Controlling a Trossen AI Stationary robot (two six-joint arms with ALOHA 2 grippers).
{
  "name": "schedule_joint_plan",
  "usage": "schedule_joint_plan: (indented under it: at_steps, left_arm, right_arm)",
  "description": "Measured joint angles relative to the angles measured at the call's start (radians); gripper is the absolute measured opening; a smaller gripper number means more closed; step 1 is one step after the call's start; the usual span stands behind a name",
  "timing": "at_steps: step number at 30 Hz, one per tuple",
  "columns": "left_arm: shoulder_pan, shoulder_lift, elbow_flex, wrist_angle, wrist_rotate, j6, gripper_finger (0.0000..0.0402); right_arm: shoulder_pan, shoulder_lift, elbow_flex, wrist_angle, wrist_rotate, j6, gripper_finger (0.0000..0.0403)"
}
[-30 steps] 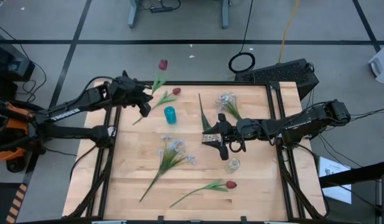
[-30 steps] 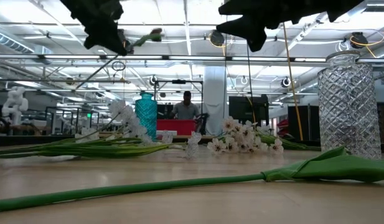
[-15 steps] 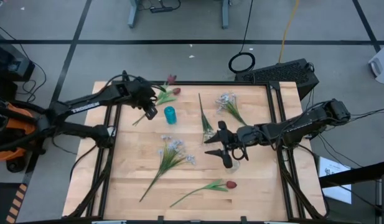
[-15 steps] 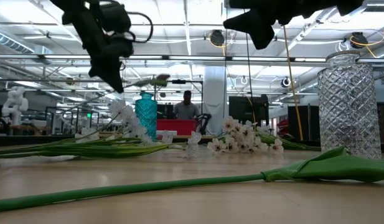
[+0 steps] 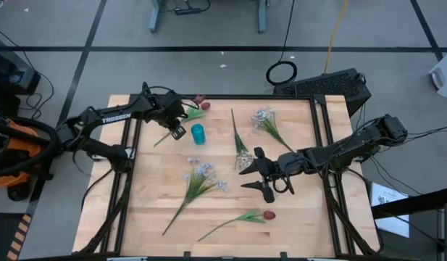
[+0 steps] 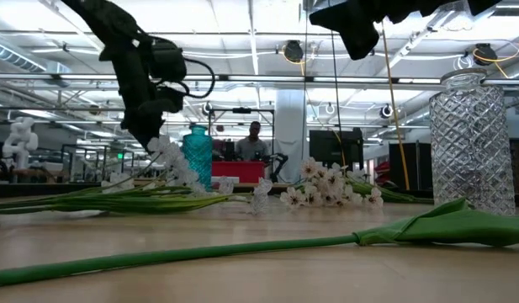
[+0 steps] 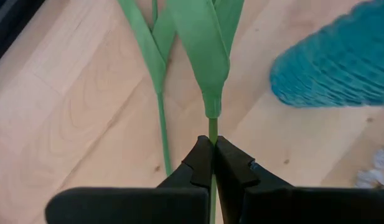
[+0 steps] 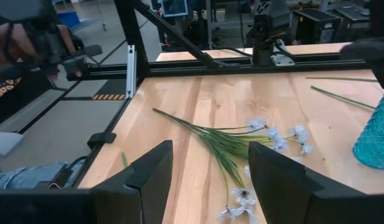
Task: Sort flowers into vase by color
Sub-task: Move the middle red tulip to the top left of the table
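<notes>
The left gripper [image 7: 211, 155] was clamped shut on the thin green stem of a red tulip [image 5: 200, 99], low over the far-left part of the table [image 5: 295, 225]. The stem ran from the jaws up toward the far edge, bud outermost. The teal vase [image 5: 198, 134] stood just to the gripper's right — the relation the coming move turned on, since the stem's cut end lay nearest it. A second red tulip [image 5: 203, 106] lay beside the held one.

The teal vase was ribbed and tall; the flowers had smooth plastic leaves and wiry stems. The right gripper [image 5: 263, 177] hung over mid-table, fingers apart and holding nothing, with white sprays [image 5: 203, 176] to its left — a clear faceted glass vase [image 6: 472, 139] stood nearby.
</notes>
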Motion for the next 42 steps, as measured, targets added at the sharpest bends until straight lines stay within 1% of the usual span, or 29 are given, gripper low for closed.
schedule_joint_plan:
  at_steps: [10,13,21,27,34,37,42]
  left_arm:
    - [0.056,0.091,0.0,0.021,-0.002,0.006,0.0011]
    - [0.074,0.115,0.0,0.024,-0.002,0.029,0.0011]
    - [0.097,0.174,0.0,0.039,-0.002,0.03,0.0011]
    - [0.097,0.201,0.0,0.071,-0.008,0.029,0.0012]
    - [0.097,0.201,0.0,0.078,-0.014,0.033,0.0013]
    - [0.097,0.201,0.0,0.078,-0.014,0.039,0.0028]
    - [0.097,0.201,0.0,0.079,-0.048,0.028,0.0077]
  right_arm:
    - [0.01,0.0,0.0,-0.001,0.0,0.0,0.0199]
    - [0.01,0.0,0.0,-0.002,0.0,0.0,0.0199]
    - [0.01,0.0,0.0,-0.013,0.0,0.0,0.0199]
    - [0.01,0.0,0.0,-0.013,0.0,0.0,0.0199]
    - [0.01,0.0,0.0,-0.022,0.0,0.0,0.0199]
    - [0.01,0.0,0.0,-0.022,-0.001,0.0,0.0199]
    - [0.01,0.0,0.0,-0.022,-0.001,0.0,0.0199]
